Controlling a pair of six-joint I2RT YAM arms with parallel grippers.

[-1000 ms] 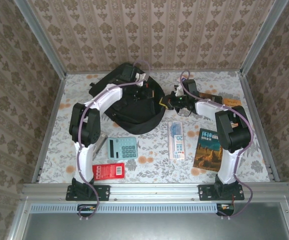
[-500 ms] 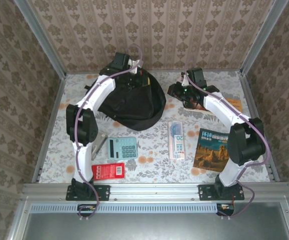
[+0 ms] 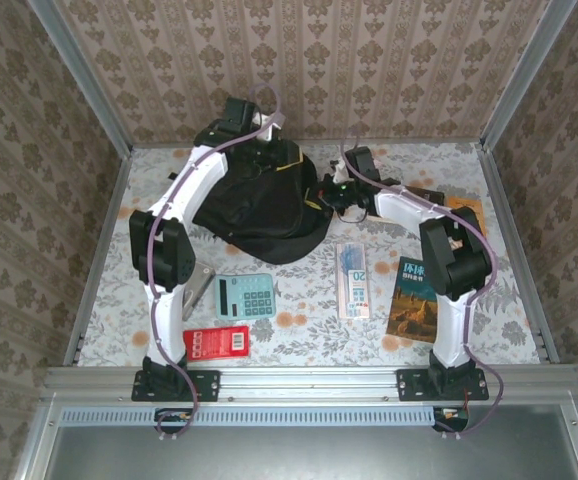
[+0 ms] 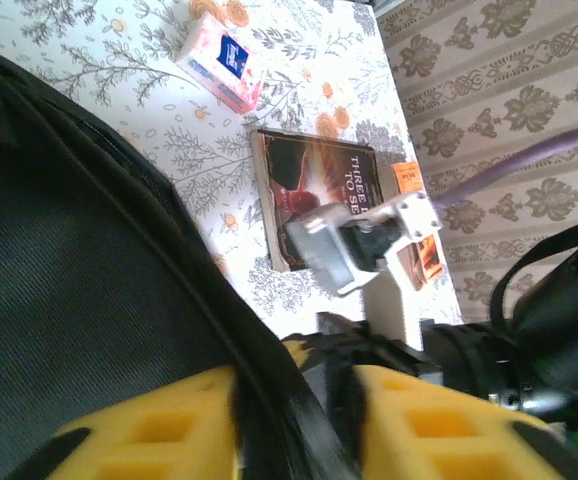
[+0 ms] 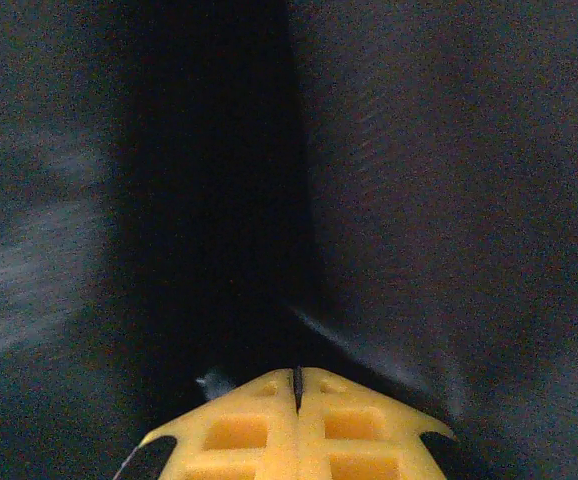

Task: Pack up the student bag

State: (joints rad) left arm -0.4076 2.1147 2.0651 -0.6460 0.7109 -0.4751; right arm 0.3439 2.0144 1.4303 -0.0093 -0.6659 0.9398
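left arm stretched long toward 1 o'clock, wrist turned back toward 5 o'clock, left gripper tilted, jaws parted, right arm folded at the elbow, forearm reaching toward 10 o'clock, right gripper jaws pressed flat together

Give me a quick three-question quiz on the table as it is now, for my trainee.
1. True or false: the calculator is inside the bag.
2. Which hand has its fingers pressed together, up against the bag's dark fabric?
3. What lies nearest the right arm's base? A red box, B book, C calculator.
Key: 1 false, it lies on the table; 2 the right hand; 3 B.
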